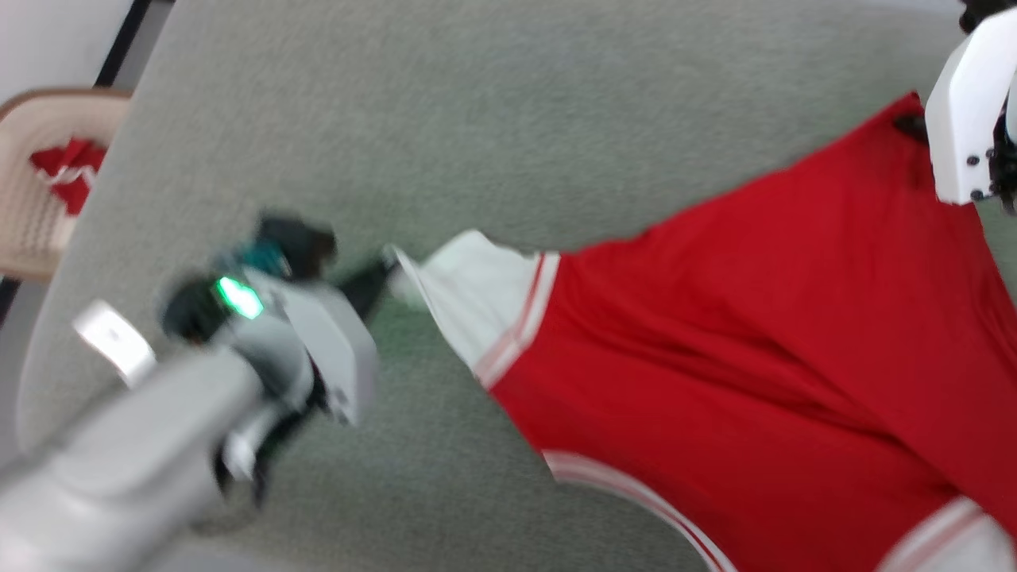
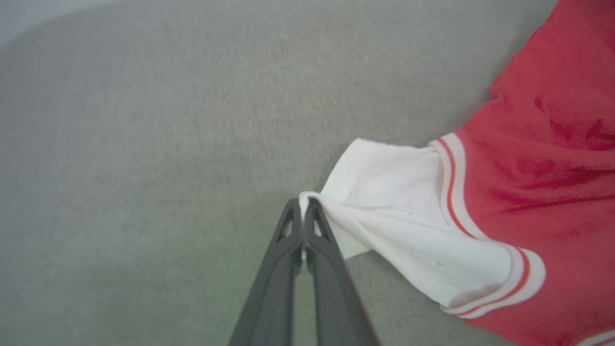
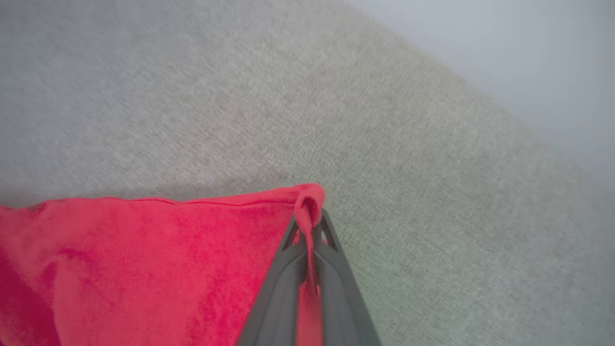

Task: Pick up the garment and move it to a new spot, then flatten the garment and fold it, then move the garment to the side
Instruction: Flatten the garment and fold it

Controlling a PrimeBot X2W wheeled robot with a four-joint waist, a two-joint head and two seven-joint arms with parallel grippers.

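Note:
The garment (image 1: pixel 755 334) is a red shirt with white sleeves and red-and-white striped trim, stretched across the grey table from centre to right. My left gripper (image 1: pixel 385 274) is shut on the tip of a white sleeve (image 2: pixel 384 202); in the left wrist view the fingers (image 2: pixel 293 250) pinch that cloth at the gripper (image 2: pixel 303 204). At the upper right my right arm reaches a red corner of the garment (image 3: pixel 158 250). In the right wrist view the right gripper (image 3: pixel 310 218) is shut on that corner, red cloth folded over its tips. No lettering shows.
The grey fabric-covered table (image 1: pixel 477 119) has a rounded edge at the left. Beyond that edge stands a beige basket (image 1: pixel 40 183) with red-and-white cloth inside. The head view is blurred by motion.

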